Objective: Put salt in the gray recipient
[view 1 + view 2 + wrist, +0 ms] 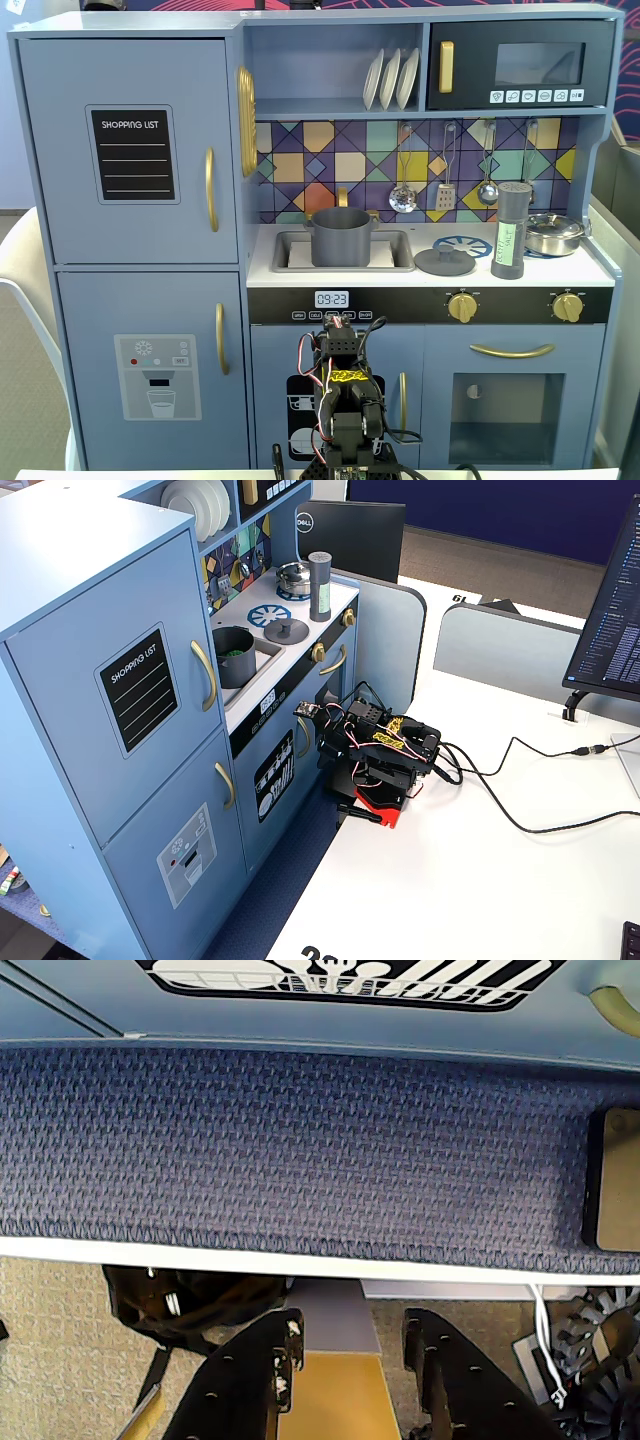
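Observation:
The salt [511,232] is a tall dark-gray shaker with a pale green label. It stands upright on the toy kitchen counter, between the hob's two blue rings, and also shows in the other fixed view [320,585]. The gray recipient [341,238] is a matte dark-gray pot standing in the sink, seen too from the side [233,656]. My arm [341,395] is folded low on the white table in front of the kitchen's lower doors [378,752], far below both. In the wrist view my gripper [350,1335] points down past the table edge, its jaws apart with nothing between them.
A flat gray lid with a knob [445,261] lies between pot and salt. A shiny steel pan [553,233] sits right of the salt. Utensils hang on the back wall [446,165]. A blue textured strip [300,1150] runs along the kitchen's base. Cables [510,810] cross the table.

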